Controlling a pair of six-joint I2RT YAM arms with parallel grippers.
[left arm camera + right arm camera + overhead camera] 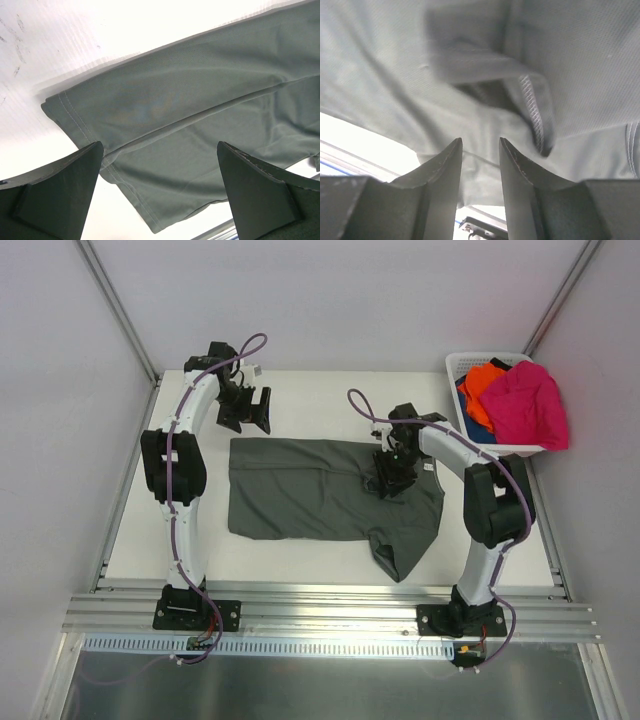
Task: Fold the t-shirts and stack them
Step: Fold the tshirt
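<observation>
The dark grey-green t-shirt (300,490) lies spread flat on the white table, with one sleeve hanging toward the near edge. My left gripper (250,412) hovers open and empty just beyond the shirt's far left corner. The left wrist view shows the shirt's hem corner (200,90) between the wide-apart fingers (160,195). My right gripper (392,480) is low over the shirt near its collar, jaws slightly apart with nothing between them (481,145). A stitched sleeve hem (532,107) shows just ahead. Magenta-pink (530,405), orange (482,383) and blue (478,423) shirts are piled in the basket.
The white lattice basket (470,365) stands at the far right corner of the table. White walls enclose the table on three sides. An aluminium rail (320,605) runs along the near edge by the arm bases.
</observation>
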